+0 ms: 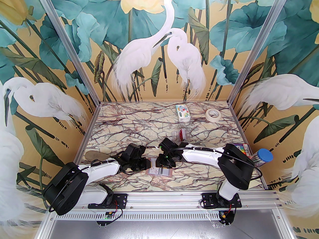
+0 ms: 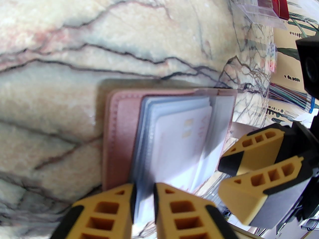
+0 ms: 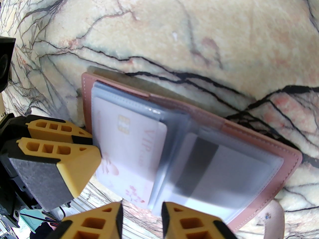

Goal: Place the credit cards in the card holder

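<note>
My left gripper (image 2: 144,188) is clamped on a clear sleeve (image 2: 144,146) of the card holder (image 2: 117,133), open on the table (image 2: 74,46) at lower centre overhead. Whether my right gripper (image 3: 140,205) grips the pale card (image 3: 129,146) I cannot tell. Pushed askew, that half-pocketed card may buckle, or drag the sleeve from my pinch.

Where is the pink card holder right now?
In the top view, the card holder lies open on the table, front middle, between the left gripper and right gripper.
</note>
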`<action>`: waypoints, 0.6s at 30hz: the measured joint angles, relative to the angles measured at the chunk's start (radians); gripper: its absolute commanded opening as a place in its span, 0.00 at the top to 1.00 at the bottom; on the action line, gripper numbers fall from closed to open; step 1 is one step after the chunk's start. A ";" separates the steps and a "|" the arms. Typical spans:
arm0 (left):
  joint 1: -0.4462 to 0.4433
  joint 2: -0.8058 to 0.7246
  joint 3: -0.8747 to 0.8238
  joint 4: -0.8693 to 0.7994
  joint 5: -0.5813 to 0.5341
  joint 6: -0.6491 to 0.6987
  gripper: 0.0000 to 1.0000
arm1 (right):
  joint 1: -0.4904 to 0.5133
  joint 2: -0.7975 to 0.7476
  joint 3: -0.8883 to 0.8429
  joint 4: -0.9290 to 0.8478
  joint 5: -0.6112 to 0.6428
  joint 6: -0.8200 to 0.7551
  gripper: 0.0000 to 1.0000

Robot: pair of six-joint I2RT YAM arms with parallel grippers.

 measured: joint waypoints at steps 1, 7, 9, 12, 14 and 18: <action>0.000 -0.002 0.000 -0.004 -0.003 0.000 0.79 | 0.000 0.000 0.001 0.000 0.000 0.000 0.75; 0.000 -0.015 0.000 -0.031 -0.027 0.000 0.79 | 0.000 0.016 0.021 0.008 0.002 0.005 0.77; 0.000 -0.015 0.000 -0.031 -0.030 0.000 0.79 | 0.000 0.030 0.023 0.015 0.001 0.006 0.77; 0.000 -0.015 0.000 -0.031 -0.030 0.000 0.79 | 0.000 0.058 0.023 0.016 -0.002 0.008 0.77; 0.000 -0.015 0.000 -0.031 -0.030 0.000 0.79 | 0.000 0.069 0.023 0.016 -0.001 0.008 0.77; 0.000 -0.015 0.000 -0.031 -0.030 0.000 0.79 | 0.000 0.070 0.024 0.015 0.002 0.008 0.77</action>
